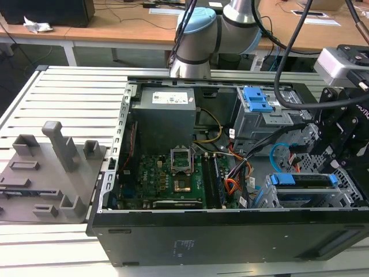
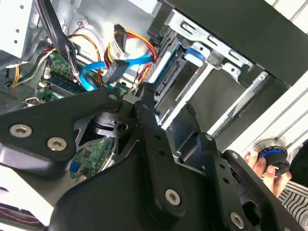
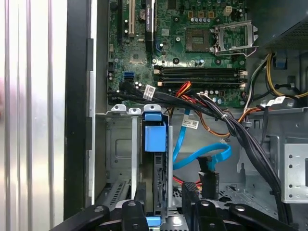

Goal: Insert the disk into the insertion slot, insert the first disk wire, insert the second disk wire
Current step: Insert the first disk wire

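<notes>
Silver rectangular hard drive in bright blue plastic bracket [image 1: 304,180] sits inside silver perforated sheet-metal drive cage [image 1: 347,196]; insertion step looks done. Thin flat light-blue cable loop [image 3: 204,155] lies beside cage, dark plug hanging free, not connected. Black tool [image 3: 166,195] over cage, jaws apart, gripping nothing. Both wire steps judged pending.

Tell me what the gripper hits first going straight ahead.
Probably the disk, seated in the insertion slot directly ahead of the gripper; the second disk wire lies beside that line. Depth unclear.
</notes>
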`<state>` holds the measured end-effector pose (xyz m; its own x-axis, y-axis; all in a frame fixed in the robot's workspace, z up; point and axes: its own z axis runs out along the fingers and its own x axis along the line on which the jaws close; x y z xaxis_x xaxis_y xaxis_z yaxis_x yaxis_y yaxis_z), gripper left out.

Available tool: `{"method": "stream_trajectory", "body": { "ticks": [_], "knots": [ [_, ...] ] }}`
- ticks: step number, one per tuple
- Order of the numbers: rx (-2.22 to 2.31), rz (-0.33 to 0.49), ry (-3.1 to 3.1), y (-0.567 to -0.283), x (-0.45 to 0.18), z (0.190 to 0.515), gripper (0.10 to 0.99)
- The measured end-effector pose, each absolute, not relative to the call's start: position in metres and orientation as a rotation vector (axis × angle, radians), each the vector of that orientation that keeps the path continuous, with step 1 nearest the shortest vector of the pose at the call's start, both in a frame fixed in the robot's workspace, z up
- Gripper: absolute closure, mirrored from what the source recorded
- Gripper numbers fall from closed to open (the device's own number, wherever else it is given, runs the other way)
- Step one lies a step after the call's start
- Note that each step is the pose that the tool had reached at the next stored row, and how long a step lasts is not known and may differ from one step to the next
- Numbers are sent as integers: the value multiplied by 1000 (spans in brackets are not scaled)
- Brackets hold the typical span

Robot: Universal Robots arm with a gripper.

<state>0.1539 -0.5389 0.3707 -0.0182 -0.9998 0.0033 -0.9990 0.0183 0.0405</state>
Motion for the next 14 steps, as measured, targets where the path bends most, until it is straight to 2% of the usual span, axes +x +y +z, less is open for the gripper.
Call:
{"method": "stream_trajectory", "body": {
  "ticks": [8,14],
  "knots": [
    [2178,-38,-2218,-505,154,370,659],
    [2171,-24,-2212,-495,152,359,659]
  ]
}}
